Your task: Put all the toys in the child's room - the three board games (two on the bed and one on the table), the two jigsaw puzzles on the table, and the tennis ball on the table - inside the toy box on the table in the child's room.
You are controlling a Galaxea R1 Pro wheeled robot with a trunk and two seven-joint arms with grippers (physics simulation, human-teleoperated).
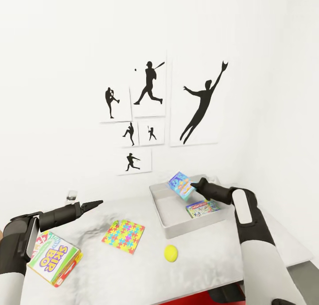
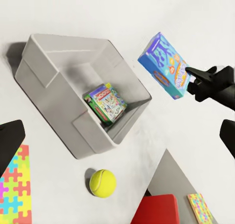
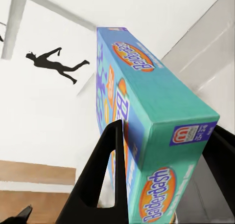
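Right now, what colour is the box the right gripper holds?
Blue-teal with orange print, clearest in the right wrist view: board game.

3 board games: a blue box (image 1: 180, 185) between the right gripper's fingers, a Monopoly box (image 1: 202, 208), a Skip-Bo box (image 1: 54, 257). 2 jigsaw puzzles (image 1: 123, 236) (image 2: 199, 207). 1 tennis ball (image 1: 170, 252). 1 toy box (image 1: 165, 220). 6 wall pictures (image 1: 148, 84).
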